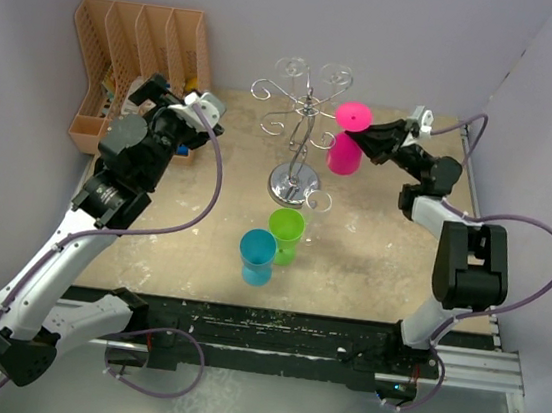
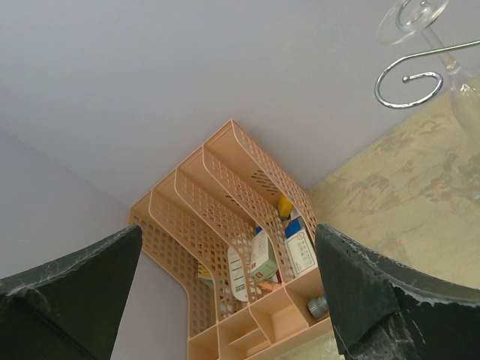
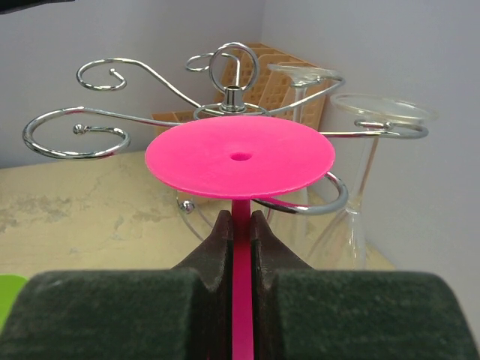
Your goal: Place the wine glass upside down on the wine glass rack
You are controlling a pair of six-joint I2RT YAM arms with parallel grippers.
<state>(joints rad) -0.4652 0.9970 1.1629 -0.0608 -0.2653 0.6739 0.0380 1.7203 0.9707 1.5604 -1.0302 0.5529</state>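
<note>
The step in hand looks like the hanging itself: the right arm has the glass at the wine glass rack [image 1: 301, 139] and it is not yet seated. The rack, a chrome wire tree with curled arms, stands straight ahead of the right gripper [image 3: 240, 232]. One curled arm runs just beyond the jaws and under the far right edge of the glass's foot. Two clear glasses [image 3: 375, 172] hang upside down further ahead and to the right of the jaws.

The pink wine glass [image 3: 240, 161] is held upside down. Its jaws are clenched on the thin stem, the flat round foot is level just above them, and the bowl hangs below, out of the wrist view. It is opaque bright pink and looks like plastic, so probably light.

The next move likely calls for sliding the stem sideways into the open wire slot, lowering until the foot rests on the wire, then letting go.

The left gripper [image 2: 229, 255] is released wide with nothing between its jaws, and an orange file organiser [image 2: 225, 195] is ahead of them.
</note>
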